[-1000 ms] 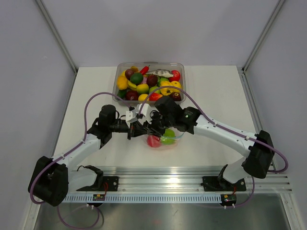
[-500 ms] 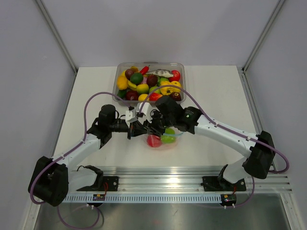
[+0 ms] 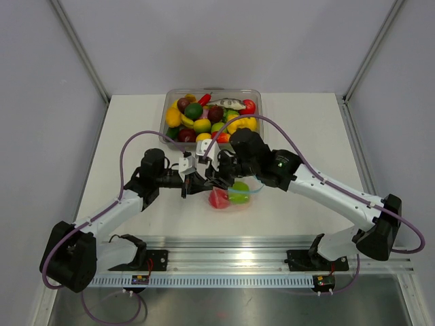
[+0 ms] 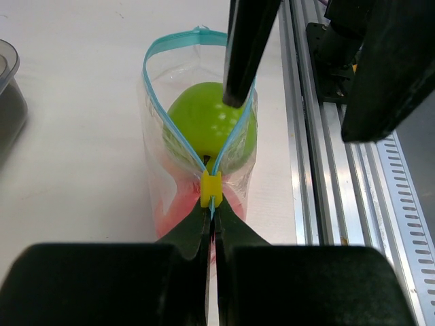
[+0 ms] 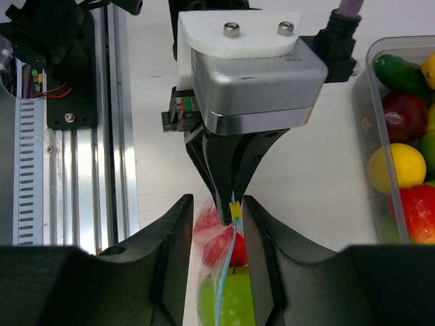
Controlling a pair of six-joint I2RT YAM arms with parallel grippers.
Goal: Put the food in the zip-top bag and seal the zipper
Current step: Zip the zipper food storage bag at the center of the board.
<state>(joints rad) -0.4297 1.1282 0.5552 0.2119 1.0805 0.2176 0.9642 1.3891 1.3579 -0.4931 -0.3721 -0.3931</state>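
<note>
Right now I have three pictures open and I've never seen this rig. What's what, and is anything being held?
Two robot arms are bolted at the near edge of a white table, each ending in two fingers. The big picture looks down from above and behind them; the other two come from cameras on the left and right wrists. At the far side stands a clear tub full of toy fruit. Between the arms lies a zip-top bag holding a green apple and a red fruit. The left fingers are pinched shut on the bag's teal zipper, right behind its yellow slider. The right fingers stand apart on either side of the bag's open mouth, gripping nothing that I can see.
</note>
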